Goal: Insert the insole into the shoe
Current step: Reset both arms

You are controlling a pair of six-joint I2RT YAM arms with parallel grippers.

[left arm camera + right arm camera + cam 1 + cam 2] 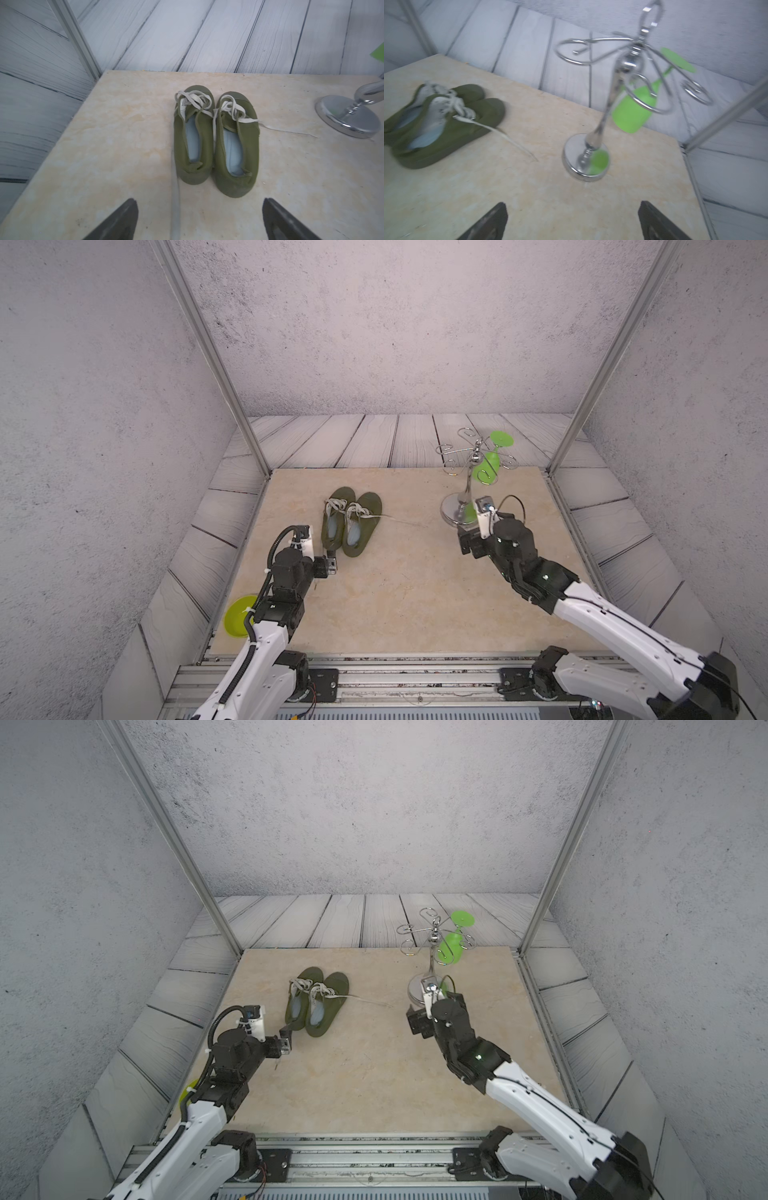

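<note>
Far left, at the front edge: green bowl [239, 618], half tucked under the left arm, only its green inner wall showing. Next over, left gripper [199, 220], fingers spread wide, nothing between them, aimed at the heels of the pair and just short of them, not touching.

Left of centre, side by side and touching, toes toward the back wall: left-hand shoe [193, 135] and right-hand shoe [236, 143], olive green, pale laces bunched over the tongues. Inside the left-hand shoe, a pale blue insole [192, 143], lying flat, heel collar creased inward over its end. Inside the right-hand shoe, a second insole [233, 154], same colour, also lying flat. From the right-hand shoe, one loose lace [399, 519] trailing rightward across the table.

Right of centre: chrome stand [451, 510] upright on its round base, green goblet [484, 466] hanging upside down from one curled hook. Just in front of the base, right gripper [573, 222], fingers wide apart, holding nothing.

Underneath: beige marbled tabletop [395, 593]. Around it, grey plank-patterned panels [332, 439], rough grey walls [395, 323], slanting aluminium posts [216, 364], metal rail [415, 676] along the front.
</note>
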